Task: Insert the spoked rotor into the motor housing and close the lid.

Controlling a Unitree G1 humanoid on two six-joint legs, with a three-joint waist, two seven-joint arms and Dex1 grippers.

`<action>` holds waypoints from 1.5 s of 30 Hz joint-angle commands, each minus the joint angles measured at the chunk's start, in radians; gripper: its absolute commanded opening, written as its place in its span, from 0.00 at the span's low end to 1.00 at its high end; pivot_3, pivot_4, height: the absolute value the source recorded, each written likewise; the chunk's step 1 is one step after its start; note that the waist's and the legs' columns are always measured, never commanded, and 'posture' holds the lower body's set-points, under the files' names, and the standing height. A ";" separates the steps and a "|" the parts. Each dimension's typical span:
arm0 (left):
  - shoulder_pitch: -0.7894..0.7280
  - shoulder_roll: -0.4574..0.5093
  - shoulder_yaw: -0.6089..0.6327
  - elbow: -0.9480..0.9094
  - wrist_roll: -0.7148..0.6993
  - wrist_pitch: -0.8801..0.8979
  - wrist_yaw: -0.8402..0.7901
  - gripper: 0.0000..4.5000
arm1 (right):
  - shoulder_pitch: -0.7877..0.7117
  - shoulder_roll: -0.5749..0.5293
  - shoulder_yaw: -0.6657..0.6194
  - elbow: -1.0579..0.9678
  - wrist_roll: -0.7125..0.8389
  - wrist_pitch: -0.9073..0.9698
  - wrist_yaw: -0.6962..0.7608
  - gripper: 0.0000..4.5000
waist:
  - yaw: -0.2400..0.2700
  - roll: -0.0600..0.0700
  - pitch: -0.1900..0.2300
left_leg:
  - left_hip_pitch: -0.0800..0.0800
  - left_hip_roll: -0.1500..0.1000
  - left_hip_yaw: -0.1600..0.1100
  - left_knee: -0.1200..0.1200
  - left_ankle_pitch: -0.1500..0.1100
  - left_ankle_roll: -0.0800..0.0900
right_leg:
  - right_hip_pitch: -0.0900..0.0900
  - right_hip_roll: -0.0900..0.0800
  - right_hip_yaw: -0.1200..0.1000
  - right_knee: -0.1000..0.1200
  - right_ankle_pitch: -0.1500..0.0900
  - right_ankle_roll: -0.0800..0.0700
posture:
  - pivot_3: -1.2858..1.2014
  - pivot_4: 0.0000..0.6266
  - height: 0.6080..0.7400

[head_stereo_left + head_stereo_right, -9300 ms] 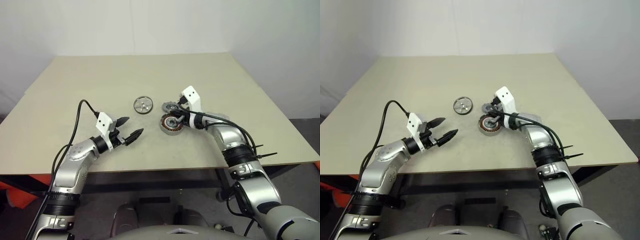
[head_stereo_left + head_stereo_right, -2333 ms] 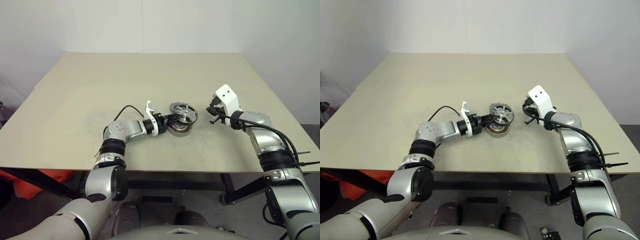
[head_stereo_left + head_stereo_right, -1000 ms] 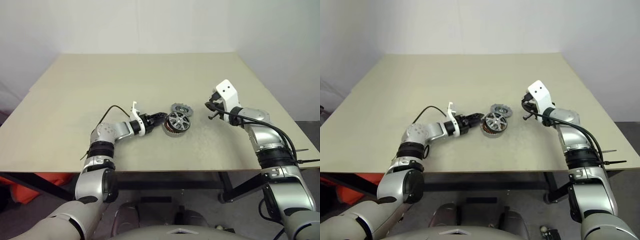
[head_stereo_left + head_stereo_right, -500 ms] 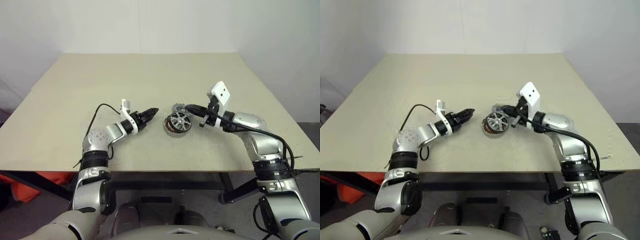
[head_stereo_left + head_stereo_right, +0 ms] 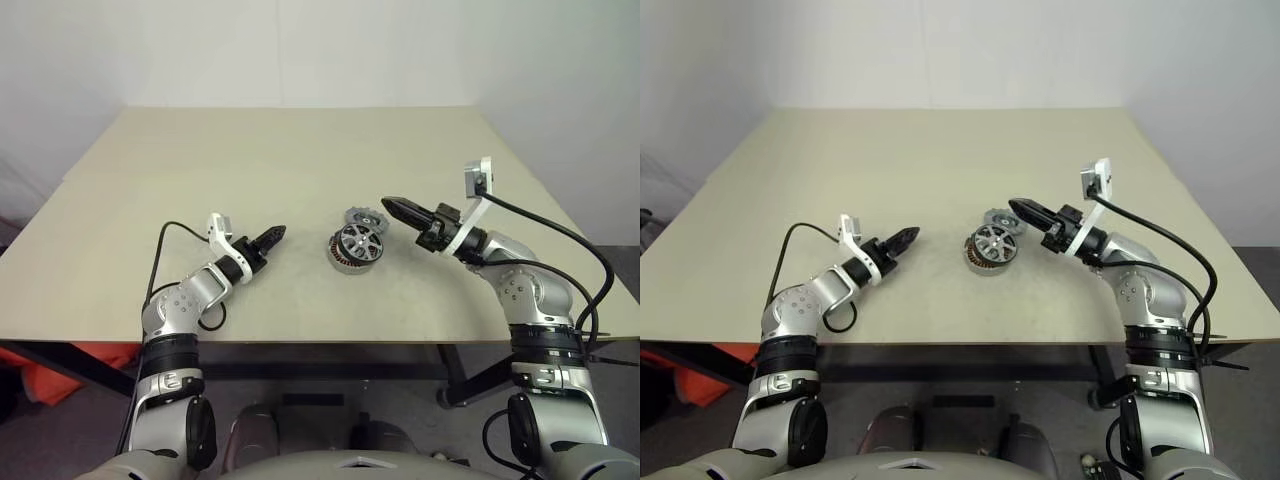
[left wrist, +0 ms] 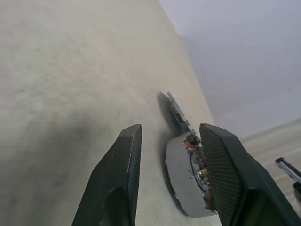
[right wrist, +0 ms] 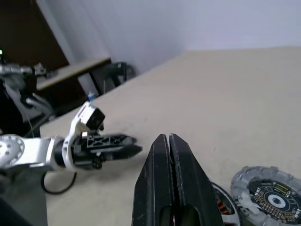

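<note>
**Sitting in the housing: one rotor, with one lid beside it**

Counting from the left across the beige table: one left gripper, one motor housing, one spoked rotor, one lid, one right gripper.

Hovering low over the table at the left, pointing toward the parts, well apart from them, fingers standing partly spread with nothing between them. Trailing a black cable back from the wrist along the arm.

Resting near the table's middle, the dark ring with copper windings, carrying the shiny silver spoked disc on its top, tilted somewhat toward the camera. Showing in the left wrist view as a grey drum seen edge-on between the two finger pads, with copper just visible at its rim.

Lying flat just behind and to the right of the housing, touching or nearly touching it, the dark grey notched piece with its lighter centre facing up.

Hanging above the table at the right, just beside the lid and slightly above it, tip aimed leftward, fingers pressed tight together and gripping nothing. Carrying a white camera block on the wrist, with black cables looping back over the arm.

Standing between neither gripper and the parts: bare tabletop only.
</note>
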 commanded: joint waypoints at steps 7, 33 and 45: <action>0.021 0.045 -0.090 -0.101 0.045 -0.089 -0.064 0.46 | 0.061 -0.121 0.284 -0.056 -0.314 -0.187 0.034 0.00 | 0.001 0.000 0.000 | -0.001 0.000 0.000 0.000 0.002 -0.003 | 0.000 0.000 0.000 -0.001 0.000 0.000 | 0.52 0.00 1.00; 0.090 0.240 -0.388 -0.164 0.415 -0.529 -0.280 0.46 | -0.047 -0.045 0.277 0.165 -0.394 -0.282 0.002 0.00 | -0.004 0.001 0.000 | 0.001 0.002 0.001 0.000 0.002 -0.004 | -0.002 0.002 0.001 0.003 0.000 0.000 | 0.52 0.00 1.00; 0.107 0.240 -0.391 -0.170 0.423 -0.527 -0.271 0.46 | -0.086 -0.002 0.272 0.218 -0.432 -0.317 -0.019 0.00 | -0.004 0.001 0.000 | 0.001 0.002 0.001 0.000 0.002 -0.004 | -0.002 0.002 0.001 0.004 0.000 0.000 | 0.52 0.00 1.00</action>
